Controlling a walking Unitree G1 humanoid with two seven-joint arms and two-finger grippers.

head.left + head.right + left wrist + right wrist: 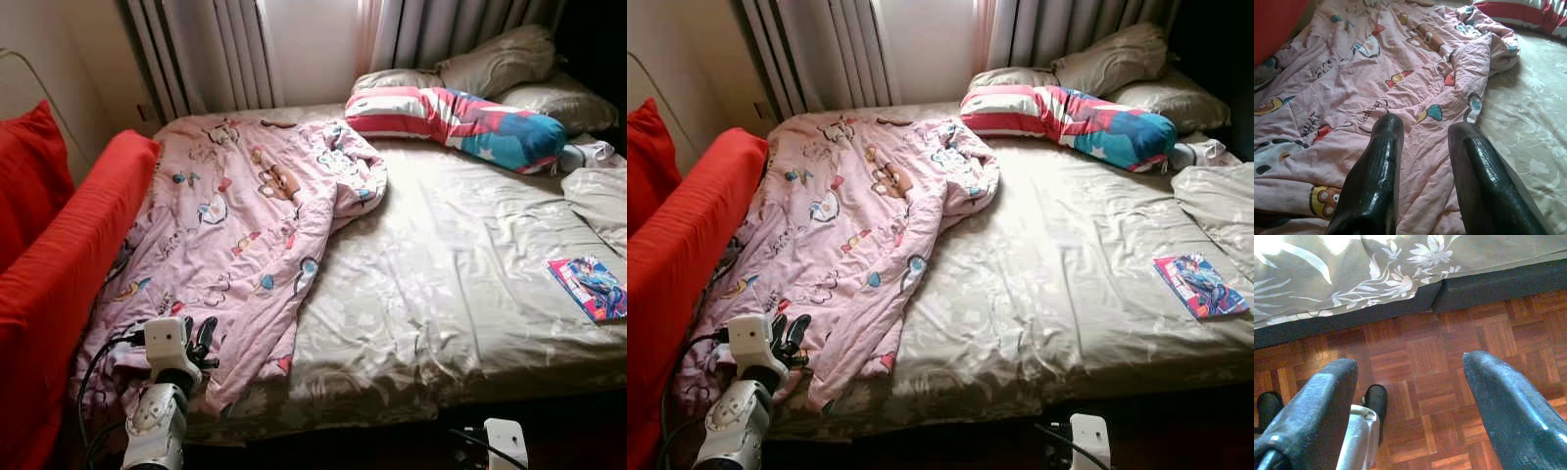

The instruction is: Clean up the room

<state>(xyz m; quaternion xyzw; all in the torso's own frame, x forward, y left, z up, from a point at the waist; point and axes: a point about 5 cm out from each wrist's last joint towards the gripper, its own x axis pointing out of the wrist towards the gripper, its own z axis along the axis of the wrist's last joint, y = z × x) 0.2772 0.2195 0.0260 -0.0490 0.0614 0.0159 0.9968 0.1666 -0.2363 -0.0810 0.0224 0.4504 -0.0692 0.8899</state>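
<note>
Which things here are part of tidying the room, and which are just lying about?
Part of the job:
pink quilt, crumpled on the bed
left claw, open over the quilt
comic book on the sheet

Just lying about:
striped pillow
red sofa
curtains

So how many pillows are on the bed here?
4. A striped red, white and blue pillow lies across the head of the bed; three beige ones sit behind it: one left, one upper middle, one far right. Others may be hidden.

- Left arm [157,426]: silver jointed shell, white boxy wrist, black cable looping off at nine o'clock.
- Left gripper [1425,128], right gripper [1410,363]: long glossy black fingers.
</note>
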